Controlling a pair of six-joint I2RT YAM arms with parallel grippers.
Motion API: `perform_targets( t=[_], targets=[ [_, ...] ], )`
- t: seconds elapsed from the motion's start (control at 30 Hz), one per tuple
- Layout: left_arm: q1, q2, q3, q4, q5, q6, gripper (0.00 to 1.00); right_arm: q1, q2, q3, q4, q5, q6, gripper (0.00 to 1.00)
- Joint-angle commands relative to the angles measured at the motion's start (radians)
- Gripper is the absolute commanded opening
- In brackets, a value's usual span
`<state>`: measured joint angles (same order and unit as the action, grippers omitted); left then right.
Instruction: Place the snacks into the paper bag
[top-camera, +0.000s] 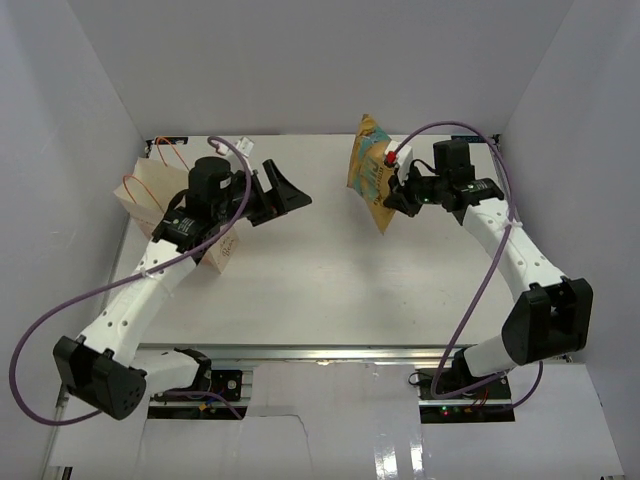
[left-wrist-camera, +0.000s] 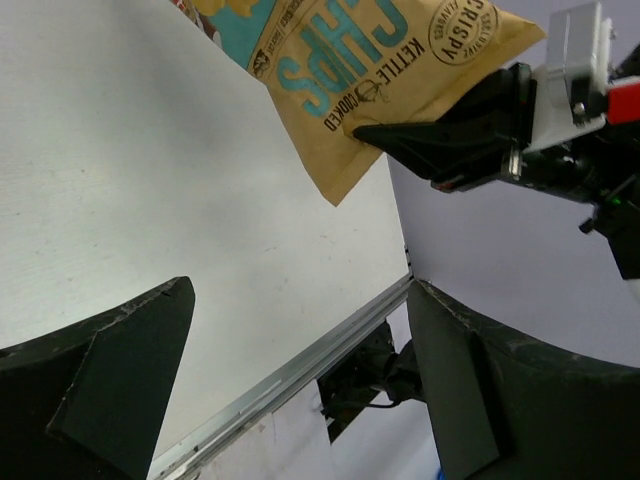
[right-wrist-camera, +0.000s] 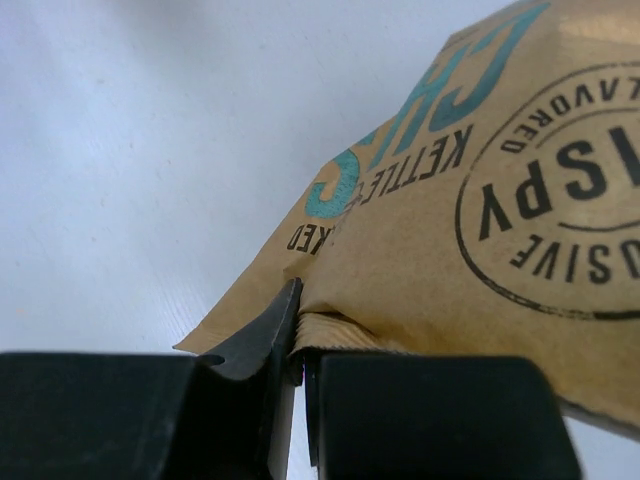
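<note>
My right gripper (top-camera: 398, 200) is shut on the sealed edge of the large yellow-and-teal chip bag (top-camera: 369, 168), which hangs above the back right of the table. In the right wrist view the jaws (right-wrist-camera: 300, 300) pinch the crimped seam of the chip bag (right-wrist-camera: 480, 220). The cream paper bag (top-camera: 137, 207) with orange cord handles (top-camera: 165, 152) stands at the back left, partly hidden under my left arm. My left gripper (top-camera: 290, 192) is open and empty, pointing right toward the chip bag (left-wrist-camera: 400, 60). Across its wide gap (left-wrist-camera: 300, 290) I see the right gripper (left-wrist-camera: 440, 140). No other snacks show.
White walls enclose the table on the left, back and right. A metal rail (top-camera: 300, 351) runs along the near edge, between the two arm bases. A small white camera mount sits on each gripper.
</note>
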<state>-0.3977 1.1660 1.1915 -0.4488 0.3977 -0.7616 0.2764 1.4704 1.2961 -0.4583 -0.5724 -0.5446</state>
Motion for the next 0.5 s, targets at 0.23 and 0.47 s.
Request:
perform_targets(
  t=[0.23, 0.47],
  targets=[
    [-0.127, 0.121, 0.151, 0.110, -0.137, -0.027, 0.98, -0.003, -0.189, 0.068, -0.158, 0.085, -0.277, 0.08],
    [-0.132, 0.015, 0.074, 0.121, -0.163, -0.030, 0.98, -0.003, -0.232, 0.069, -0.177, 0.036, -0.232, 0.08]
  ],
)
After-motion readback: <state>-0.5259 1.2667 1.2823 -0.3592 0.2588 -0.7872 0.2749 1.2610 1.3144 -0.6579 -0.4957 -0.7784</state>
